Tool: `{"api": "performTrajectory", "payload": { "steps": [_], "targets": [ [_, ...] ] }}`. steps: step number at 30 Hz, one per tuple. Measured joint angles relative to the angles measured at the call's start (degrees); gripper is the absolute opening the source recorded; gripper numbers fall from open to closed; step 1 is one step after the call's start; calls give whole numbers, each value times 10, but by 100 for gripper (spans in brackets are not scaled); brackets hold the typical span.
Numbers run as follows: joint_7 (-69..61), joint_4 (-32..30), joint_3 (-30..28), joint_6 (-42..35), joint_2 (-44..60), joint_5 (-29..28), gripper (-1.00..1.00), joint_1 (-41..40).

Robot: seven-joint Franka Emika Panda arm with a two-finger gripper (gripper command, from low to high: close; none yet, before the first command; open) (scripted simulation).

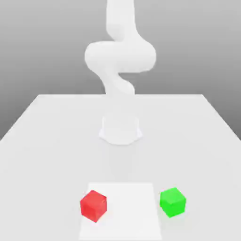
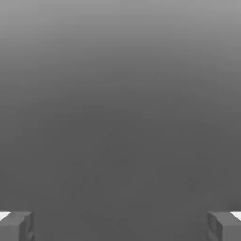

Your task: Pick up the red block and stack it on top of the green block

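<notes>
Red block [image 1: 93, 205] sits on the white table [image 1: 42, 155], toward the exterior view's left, one corner turned at you. It rests at the left margin of a brighter square patch [image 1: 129, 207] on the tabletop. Green block [image 1: 172, 202] lies well apart from it, off to the exterior view's right, just past the patch's right margin (turned a little as well). Nothing touches either block, and neither is stacked on the other. Behind them you see the white arm [image 1: 120, 56] rising from its round base [image 1: 121, 129] at mid-table and curling up out of frame. In the hand view, the gripper [image 2: 120, 226] stands spread as wide as it goes, its grey fingertips [image 2: 16, 226] far apart with nothing between them, only a plain grey background beyond.
</notes>
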Motion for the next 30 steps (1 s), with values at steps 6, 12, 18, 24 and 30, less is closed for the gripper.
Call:
{"api": "performTrajectory", "payload": {
  "steps": [6,12,18,24,30],
  "targets": [
    [65,-51,12,64,128,-11,0,-37],
    [128,-100,15,126,253,-20,0,-65],
    [182,-149,6,188,378,-17,0,-83],
    [205,-174,3,266,501,1,0,-90],
    [209,-164,-1,330,577,-3,-100,-87]
  ]
}}
